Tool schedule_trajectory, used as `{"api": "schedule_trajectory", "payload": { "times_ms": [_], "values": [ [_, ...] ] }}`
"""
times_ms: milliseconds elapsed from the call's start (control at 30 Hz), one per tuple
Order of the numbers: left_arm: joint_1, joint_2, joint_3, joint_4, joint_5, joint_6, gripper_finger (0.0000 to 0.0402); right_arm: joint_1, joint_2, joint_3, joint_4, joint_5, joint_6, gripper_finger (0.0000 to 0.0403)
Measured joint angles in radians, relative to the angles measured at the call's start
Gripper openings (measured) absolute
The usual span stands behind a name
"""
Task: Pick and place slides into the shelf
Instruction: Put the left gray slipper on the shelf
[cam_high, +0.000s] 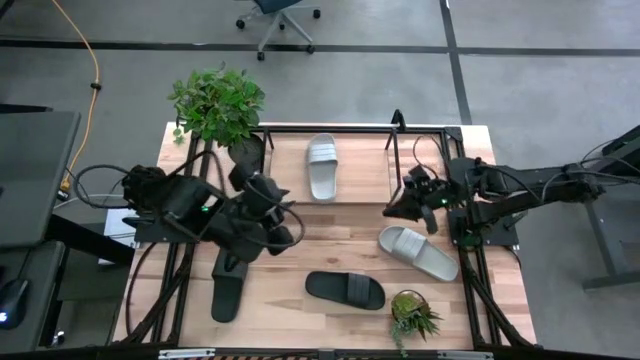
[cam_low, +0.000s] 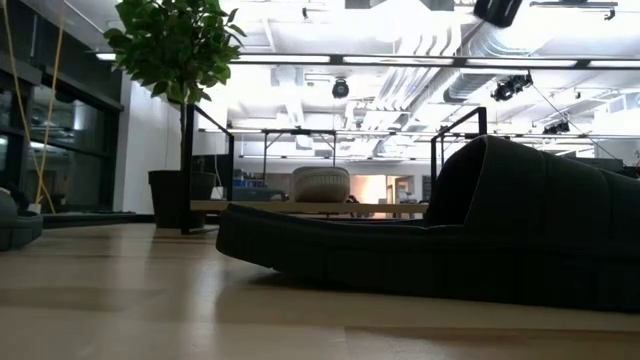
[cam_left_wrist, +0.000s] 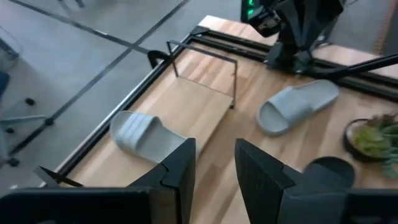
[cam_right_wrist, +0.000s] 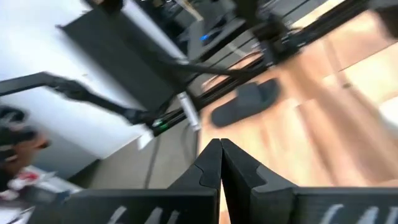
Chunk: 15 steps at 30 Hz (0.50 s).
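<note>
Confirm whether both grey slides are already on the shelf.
No. In the high view only one grey slide lies on the shelf; the other grey slide rests on the tabletop beside the right pincer.

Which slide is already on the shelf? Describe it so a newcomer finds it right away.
Start at the shelf, the black-framed rack along the table's far edge beside the big leafy plant. On its board lies one light grey slide. The other grey slide and both black ones sit on the bare tabletop.
</note>
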Motion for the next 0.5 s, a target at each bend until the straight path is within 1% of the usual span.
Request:
{"api": "schedule_trajectory", "payload": {
  "times_ms": [100,200,267,433,500],
  "values": [
    [-0.029,-0.007,0.000,0.000,0.003,-0.009,0.0101,0.080,-0.016,0.000,-0.004,0.021,0.067,0.0000],
    [-0.054,-0.013,0.000,0.000,0.004,-0.008,0.0101,0.171,-0.025,0.000,-0.026,0.090,0.136,0.0000],
    [-0.061,-0.015,0.000,0.000,0.004,-0.008,0.0101,0.236,-0.026,0.000,-0.062,0.162,0.179,0.0000],
    [-0.087,-0.014,0.000,0.000,0.010,0.024,0.0101,0.382,-0.021,0.000,-0.171,0.398,0.326,0.0000],
    [-0.096,-0.014,0.000,0.000,0.014,0.036,0.0101,0.428,-0.022,0.000,-0.182,0.488,0.391,0.0000]
  ]
}}
